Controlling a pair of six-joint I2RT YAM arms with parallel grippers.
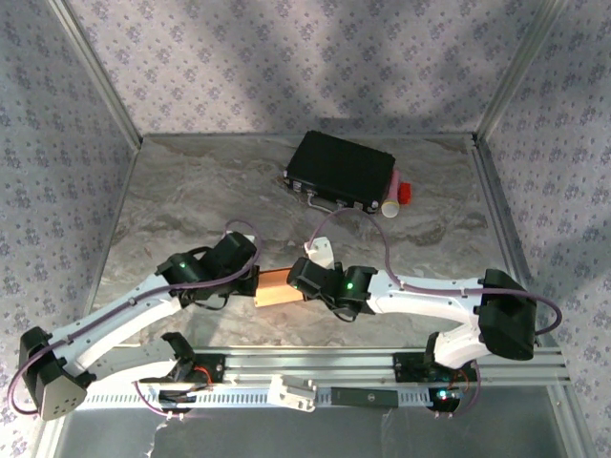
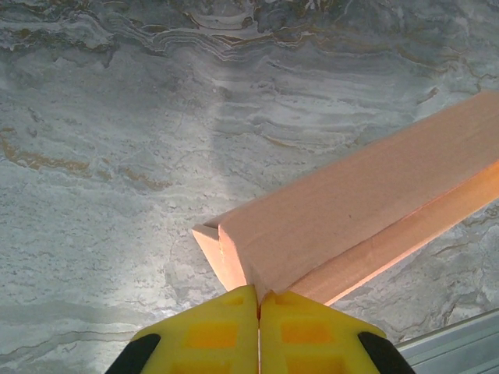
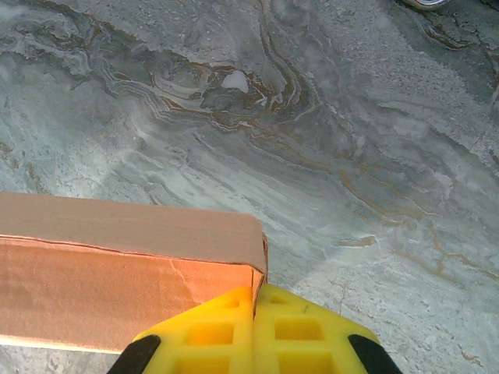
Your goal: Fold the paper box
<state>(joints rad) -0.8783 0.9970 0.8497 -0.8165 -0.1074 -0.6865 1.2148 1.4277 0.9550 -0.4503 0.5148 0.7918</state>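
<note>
1. The right gripper [image 3: 256, 292] sits at the bottom edge. Its two yellow fingers [image 3: 210, 335] are pressed together, with barely a gap along their seam.
2. The paper box [image 3: 117, 273] is salmon-pink card entering from the left. Its upper face and near side face meet along a straight crease.
3. The box's right-hand corner touches the fingertips at the seam. The card's edge is pinched there.
4. The table [image 3: 351, 156] is a grey marbled surface with brownish veins.
5. A shiny metal fragment [image 3: 427, 2] at the top edge is too cropped to identify.

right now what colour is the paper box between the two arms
The paper box is plain salmon pink, clearest in the left wrist view.
</note>
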